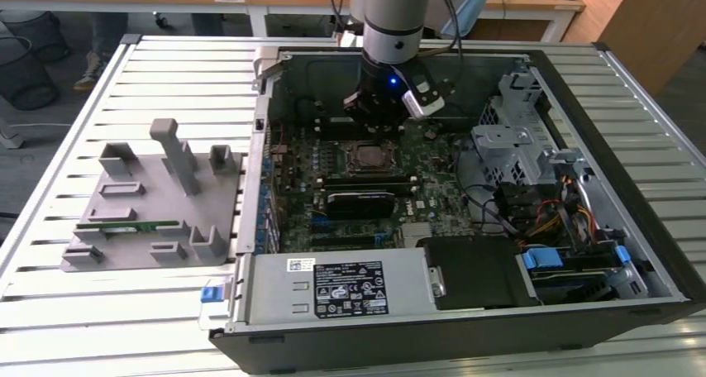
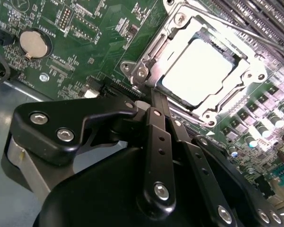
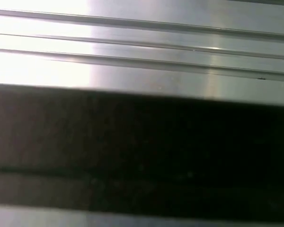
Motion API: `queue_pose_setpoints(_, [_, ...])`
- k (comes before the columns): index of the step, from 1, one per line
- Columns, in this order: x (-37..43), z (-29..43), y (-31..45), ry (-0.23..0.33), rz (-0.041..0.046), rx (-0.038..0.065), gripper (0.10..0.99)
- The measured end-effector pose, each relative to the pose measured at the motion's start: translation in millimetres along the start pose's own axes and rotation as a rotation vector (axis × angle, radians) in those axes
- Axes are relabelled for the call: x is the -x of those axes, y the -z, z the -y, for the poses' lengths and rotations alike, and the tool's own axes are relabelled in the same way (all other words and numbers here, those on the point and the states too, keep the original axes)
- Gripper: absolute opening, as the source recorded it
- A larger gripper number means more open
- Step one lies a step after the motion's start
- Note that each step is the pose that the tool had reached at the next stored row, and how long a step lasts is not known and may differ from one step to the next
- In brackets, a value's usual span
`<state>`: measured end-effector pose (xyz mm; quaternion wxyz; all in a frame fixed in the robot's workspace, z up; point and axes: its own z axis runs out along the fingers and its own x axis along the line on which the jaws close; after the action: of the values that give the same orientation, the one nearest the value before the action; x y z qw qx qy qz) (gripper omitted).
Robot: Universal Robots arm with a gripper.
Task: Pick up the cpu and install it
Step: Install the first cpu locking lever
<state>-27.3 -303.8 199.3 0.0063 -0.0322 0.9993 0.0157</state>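
Note:
The cpu (image 2: 199,75), a flat square chip with a bright silver top, lies inside the metal frame of the socket (image 2: 146,49) on the green motherboard (image 2: 85,33). In the exterior view the socket (image 1: 364,155) sits mid-board inside the open computer case (image 1: 617,187). My gripper (image 1: 373,129) hangs straight down over the board, just behind the socket. Seen from the second wrist view, my gripper (image 2: 149,94) has its black links converging to a shut tip at the socket's edge, holding nothing and beside the cpu.
At the exterior view's left, a grey fixture tray (image 1: 155,203) on the slatted table holds a green memory stick (image 1: 127,226). Case walls, a drive cage (image 1: 513,137), cables (image 1: 551,220) and the power supply (image 1: 331,286) ring the board. The first wrist view looks at metal slats (image 3: 142,42).

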Motion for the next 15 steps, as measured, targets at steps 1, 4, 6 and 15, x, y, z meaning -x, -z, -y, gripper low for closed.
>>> queue_pose_setpoints(1, [0.0, 0.0, -0.5, 0.0, -0.0004, -0.005, 0.106])
queue_pose_setpoints(4, [0.0, 0.1, -1.9, 0.0, -0.0013, -0.016, 0.106])
queue_pose_setpoints(6, [0.0, 0.1, -2.6, 0.0, -0.0017, -0.022, 0.106])
queue_pose_setpoints(15, [0.0, -1.2, -5.3, 0.0, -0.0021, -0.011, 0.106])
